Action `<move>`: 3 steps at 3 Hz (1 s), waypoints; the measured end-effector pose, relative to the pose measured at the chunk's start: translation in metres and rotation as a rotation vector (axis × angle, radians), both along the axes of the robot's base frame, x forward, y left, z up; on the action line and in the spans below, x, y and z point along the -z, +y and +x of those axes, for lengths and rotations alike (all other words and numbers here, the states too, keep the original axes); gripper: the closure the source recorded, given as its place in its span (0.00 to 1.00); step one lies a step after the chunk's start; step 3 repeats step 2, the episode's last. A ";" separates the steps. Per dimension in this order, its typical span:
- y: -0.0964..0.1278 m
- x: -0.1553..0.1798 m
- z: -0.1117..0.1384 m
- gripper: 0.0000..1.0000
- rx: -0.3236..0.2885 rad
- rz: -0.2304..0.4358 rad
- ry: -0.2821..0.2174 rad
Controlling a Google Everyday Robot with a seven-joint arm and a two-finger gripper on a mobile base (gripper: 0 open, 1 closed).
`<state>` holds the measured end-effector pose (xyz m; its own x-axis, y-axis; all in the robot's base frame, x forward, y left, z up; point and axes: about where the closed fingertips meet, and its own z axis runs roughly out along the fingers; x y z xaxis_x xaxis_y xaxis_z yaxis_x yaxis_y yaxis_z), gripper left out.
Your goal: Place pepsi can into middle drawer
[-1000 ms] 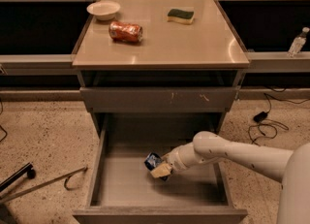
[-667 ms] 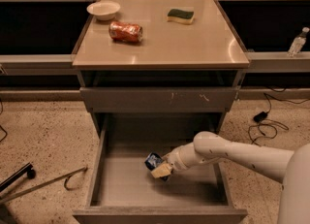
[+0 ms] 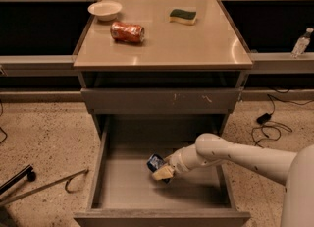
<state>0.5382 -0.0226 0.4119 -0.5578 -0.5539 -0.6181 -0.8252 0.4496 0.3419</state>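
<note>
Releasing pepsi can (image 3: 155,162), end effector (image 3: 163,173) in drawer (image 3: 142,194)

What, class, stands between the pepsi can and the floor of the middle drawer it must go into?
Nothing visible does. The gripper is letting go of the pepsi can inside the open middle drawer, with bare floor around it. The orange-red can, bowl and sponge sit up on the cabinet top, out of the way.

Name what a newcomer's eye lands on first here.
A white arm reaches from the right into the open middle drawer, its claw down inside with the blue pepsi can at its tip. Up on the cabinet top, an orange-red can lies on its side.
</note>
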 end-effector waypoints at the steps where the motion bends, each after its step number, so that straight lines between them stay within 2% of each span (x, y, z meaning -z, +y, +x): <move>1: 0.000 0.000 0.000 0.00 0.000 0.000 0.000; 3: 0.000 0.000 0.000 0.00 0.000 0.000 0.000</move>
